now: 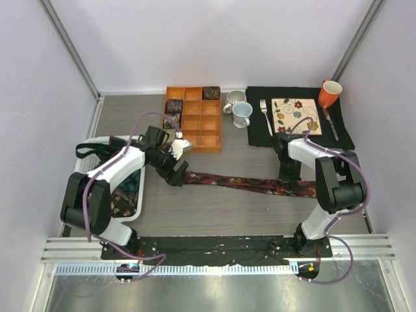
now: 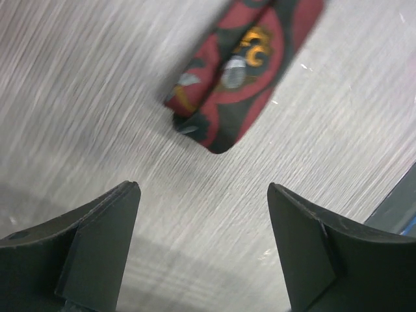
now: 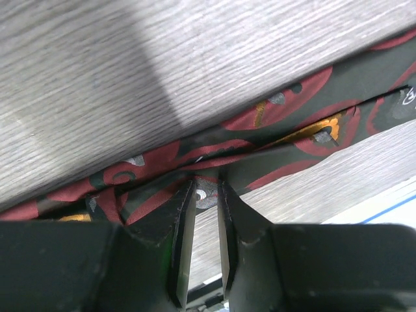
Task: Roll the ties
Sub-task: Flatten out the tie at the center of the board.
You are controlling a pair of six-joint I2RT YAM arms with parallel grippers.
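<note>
Left gripper (image 2: pixel 203 190) hangs open by the tie (image 2: pixel 227 84) tip; right gripper (image 3: pixel 207 187) pinches it farther along. Best grab the tip squarely, then roll tight

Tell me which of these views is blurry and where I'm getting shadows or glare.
Left wrist view: motion-smeared, the table streaked and the maroon tie soft, though the left gripper is crisp. Right wrist view: sharp on the tie, a broad shadow across the table's upper left. Top external view: evenly lit and sharp, glare on the metal strip at the near edge.
</note>
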